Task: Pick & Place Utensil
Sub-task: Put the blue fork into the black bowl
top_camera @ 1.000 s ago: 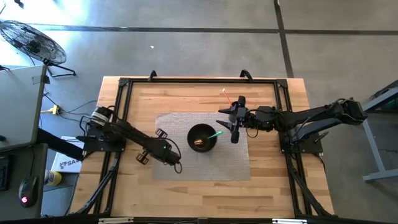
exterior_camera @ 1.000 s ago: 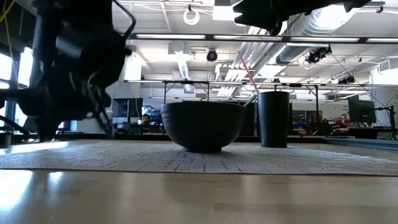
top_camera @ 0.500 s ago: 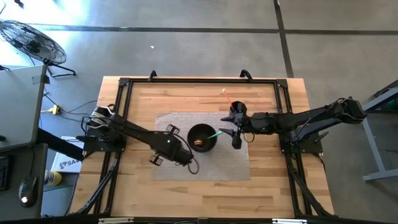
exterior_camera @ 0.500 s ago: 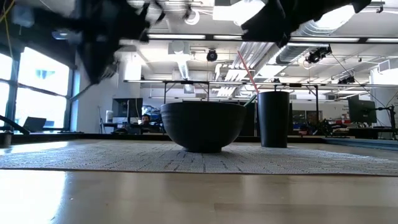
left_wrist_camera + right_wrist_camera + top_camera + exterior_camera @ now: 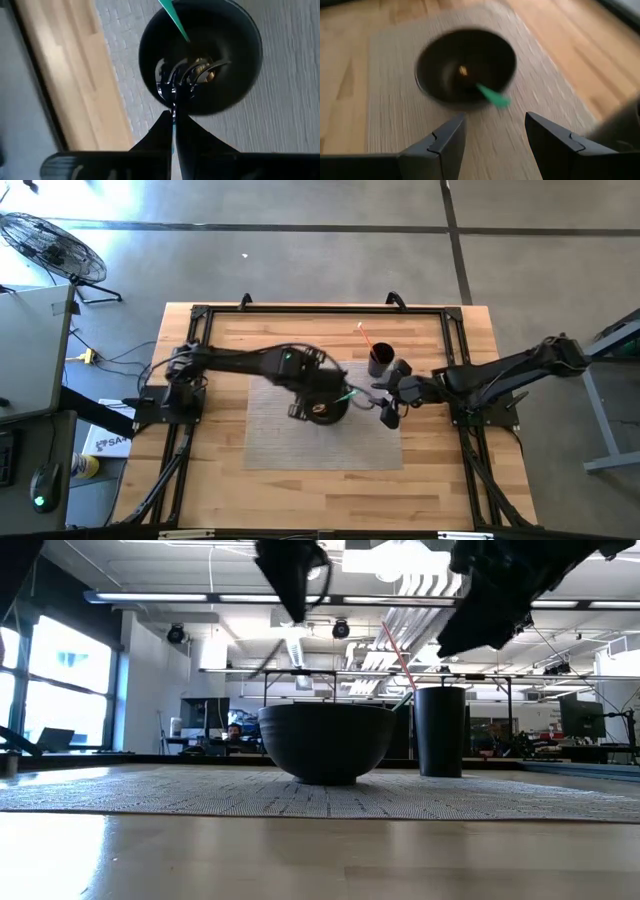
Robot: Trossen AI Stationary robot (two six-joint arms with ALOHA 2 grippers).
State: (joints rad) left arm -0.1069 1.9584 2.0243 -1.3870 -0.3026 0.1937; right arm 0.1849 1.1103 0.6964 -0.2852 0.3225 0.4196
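Note:
A black bowl [image 5: 325, 402] stands on the grey woven mat [image 5: 270, 445]; it also shows in the low view [image 5: 325, 740]. A green utensil [image 5: 346, 395] leans in the bowl, its handle over the rim [image 5: 492, 96]. My left gripper [image 5: 308, 408] is above the bowl's left side, shut on a shiny metal fork [image 5: 175, 85]. My right gripper [image 5: 385, 413] is open and empty, just right of the bowl [image 5: 465, 70]. A black cup [image 5: 380, 361] with a red stick in it stands behind the bowl on the right. My left gripper pinches the fork's handle [image 5: 173, 116] between its two shut fingers, coming from above and pointing down. The fork sticks out beyond the fingertips, and its tines [image 5: 176, 80] hang over the inside of the bowl, clear of the table.
The cup [image 5: 440, 730] stands close to the right arm's path. A small brownish bit [image 5: 205, 72] lies on the bowl's bottom. Black frame rails [image 5: 200, 315] run round the wooden table. Bare mat lies near and left of the bowl.
My left gripper has risen and swung from the mat's near left part toward the right and far side, arriving over the bowl with the fork. My right gripper has come down and shifted a little toward the near side, staying just right of the bowl. The green utensil has stayed in the bowl.

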